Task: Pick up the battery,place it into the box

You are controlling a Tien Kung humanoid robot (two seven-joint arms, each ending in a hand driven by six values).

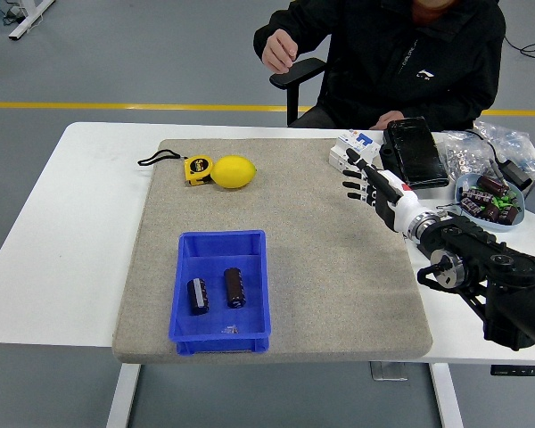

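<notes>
Two dark cylindrical batteries lie in the blue box (185, 332) at the front left of the mat: one (197, 296) on the left, one (234, 288) beside it on the right. My right hand (367, 185) is open and empty, fingers spread, over the mat's back right part, far from the box. My right arm comes in from the lower right. A blue bowl (465, 186) at the far right holds several more batteries. My left arm is out of view.
A lemon (234, 172) and a yellow tape measure (197, 168) lie at the mat's back left. A white breaker (351, 147), a black case (414, 152) and bags of parts (499, 147) sit at the back right. A person sits behind the table, one hand (279, 52) raised.
</notes>
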